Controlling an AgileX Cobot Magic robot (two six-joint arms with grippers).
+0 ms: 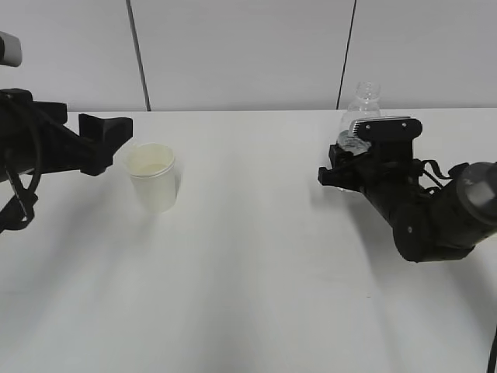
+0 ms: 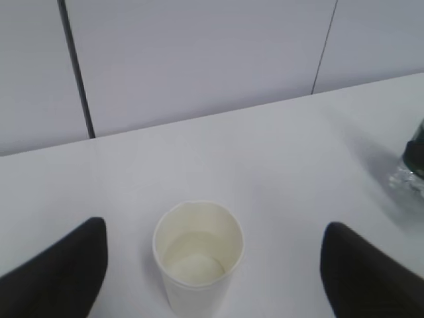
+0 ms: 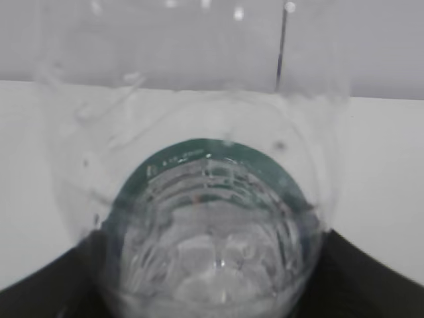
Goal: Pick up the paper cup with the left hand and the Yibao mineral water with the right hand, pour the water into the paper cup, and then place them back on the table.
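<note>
The paper cup (image 1: 153,179) stands upright on the table (image 1: 256,256) at the left, and a faint waterline shows inside it (image 2: 197,255). My left gripper (image 1: 105,146) is wide open just left of the cup and does not touch it. In the left wrist view (image 2: 215,271) its black fingertips (image 2: 59,271) stand far apart on either side of the cup. The Yibao mineral water (image 1: 362,109) stands upright at the right, uncapped. My right gripper (image 1: 351,159) is shut on its lower body; its green label (image 3: 199,156) fills the right wrist view between the jaws (image 3: 212,291).
A grey panelled wall (image 1: 248,47) runs along the table's far edge. The bottle's base also shows at the right edge of the left wrist view (image 2: 412,165). White tabletop lies between the cup and the bottle.
</note>
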